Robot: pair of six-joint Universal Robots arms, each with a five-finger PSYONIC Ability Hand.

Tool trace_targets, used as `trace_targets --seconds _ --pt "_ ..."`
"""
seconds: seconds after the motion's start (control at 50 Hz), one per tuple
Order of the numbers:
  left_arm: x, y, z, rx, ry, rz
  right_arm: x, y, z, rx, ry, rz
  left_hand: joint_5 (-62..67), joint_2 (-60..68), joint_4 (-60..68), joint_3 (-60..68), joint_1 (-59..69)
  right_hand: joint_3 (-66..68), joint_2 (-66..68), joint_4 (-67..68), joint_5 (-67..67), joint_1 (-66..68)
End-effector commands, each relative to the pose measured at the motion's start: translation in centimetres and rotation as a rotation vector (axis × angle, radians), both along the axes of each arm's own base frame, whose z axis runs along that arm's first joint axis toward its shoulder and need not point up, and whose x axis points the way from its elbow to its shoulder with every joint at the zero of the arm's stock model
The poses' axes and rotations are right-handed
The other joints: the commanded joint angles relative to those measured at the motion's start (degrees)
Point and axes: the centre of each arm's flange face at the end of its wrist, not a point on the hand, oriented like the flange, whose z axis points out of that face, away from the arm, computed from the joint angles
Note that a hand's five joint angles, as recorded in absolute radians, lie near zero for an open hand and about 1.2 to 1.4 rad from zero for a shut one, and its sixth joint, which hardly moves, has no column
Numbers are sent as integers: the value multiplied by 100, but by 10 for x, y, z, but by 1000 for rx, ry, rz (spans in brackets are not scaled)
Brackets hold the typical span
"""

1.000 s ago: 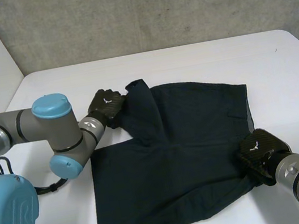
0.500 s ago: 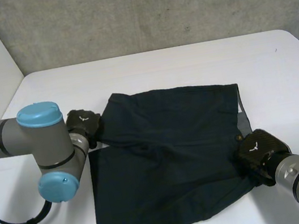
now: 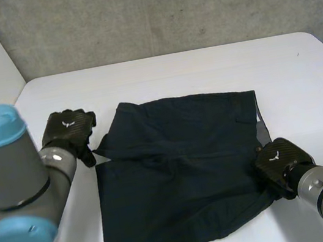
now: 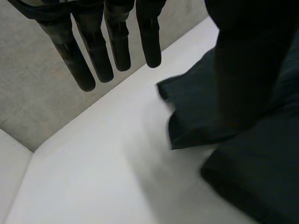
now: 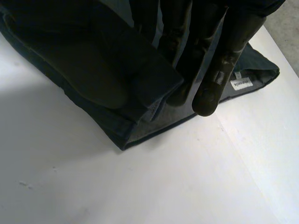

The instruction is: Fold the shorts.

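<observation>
On the table (image 3: 202, 64), the left hand (image 3: 67, 132) hovers open at the shorts (image 3: 183, 173), ten o'clock side. The right hand (image 3: 279, 166) pinches their four-o'clock corner; its wrist view reveals a label (image 5: 241, 83)

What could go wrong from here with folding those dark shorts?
The right hand pinches the dark navy cloth shorts at their waistband edge; pulling away unreleased might drag the fold askew. The open left hand hovers beside the upper layer's loose corner, which a sweep might flip open.
</observation>
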Motion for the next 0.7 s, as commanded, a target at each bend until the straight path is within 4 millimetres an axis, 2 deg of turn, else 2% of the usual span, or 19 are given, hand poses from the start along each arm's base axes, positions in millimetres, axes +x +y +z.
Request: trace_targets --seconds 0.02,0.06,0.08,0.18,0.28,0.36,0.4,0.42,0.52,0.54,0.56,0.6,0.66,0.7 --pt "4 92 -2 188 35 -172 2 1 1 8 -25 16 485 419 470 394 363 1228 1236 1169 1389 2401" --pt "7 102 -7 223 22 -187 2 1 1 8 -32 11 485 419 470 394 363 1228 1236 1169 1389 2401" --pt "12 113 -17 267 2 -195 2 0 1 8 -38 6 485 419 470 394 363 1228 1236 1169 1389 2401" --pt "22 139 -49 390 -76 -211 1 -1 4 1 -51 -5 502 436 487 411 379 1228 1236 1169 1389 2401" --pt "23 145 -61 432 -109 -219 1 0 10 -18 -57 -11 1005 938 990 914 882 1228 1236 1169 1389 2401" --pt "21 141 -72 448 -122 -216 -3 2 22 -49 -74 -24 2450 2384 2435 2359 2327 1228 1236 1169 1389 2401" --pt "21 139 -78 452 -137 -210 -5 2 26 -54 -77 -31 3944 3878 3929 3853 3822 1228 1236 1169 1389 2401" --pt "21 136 -80 442 -149 -202 -7 4 27 -50 -72 -32 5513 5447 5498 5422 5391 1228 1236 1169 1389 2401" --pt "23 131 -71 381 -164 -160 -13 19 33 27 -28 -22 5529 5463 5514 5438 5407 1228 1236 1169 1389 2401" --pt "24 132 -60 343 -173 -163 -15 22 36 36 -16 -20 5529 5463 5514 5438 5407 1228 1236 1169 1389 2401" --pt "24 132 -57 335 -173 -165 -18 24 38 47 0 -17 5529 5463 5514 5438 5407 1228 1236 1169 1389 2401" --pt "26 138 -47 310 -207 -193 -27 31 45 74 80 7 5529 5463 5514 5438 5407 1228 1236 1169 1389 2401" --pt "31 160 -29 277 -378 -318 -42 41 50 132 215 65 5529 5463 5514 5438 5407 1228 1236 1169 1389 2401" --pt "32 163 -23 264 -433 -352 -48 42 53 161 261 89 5529 5463 5514 5438 5407 1228 1236 1169 1389 2401"
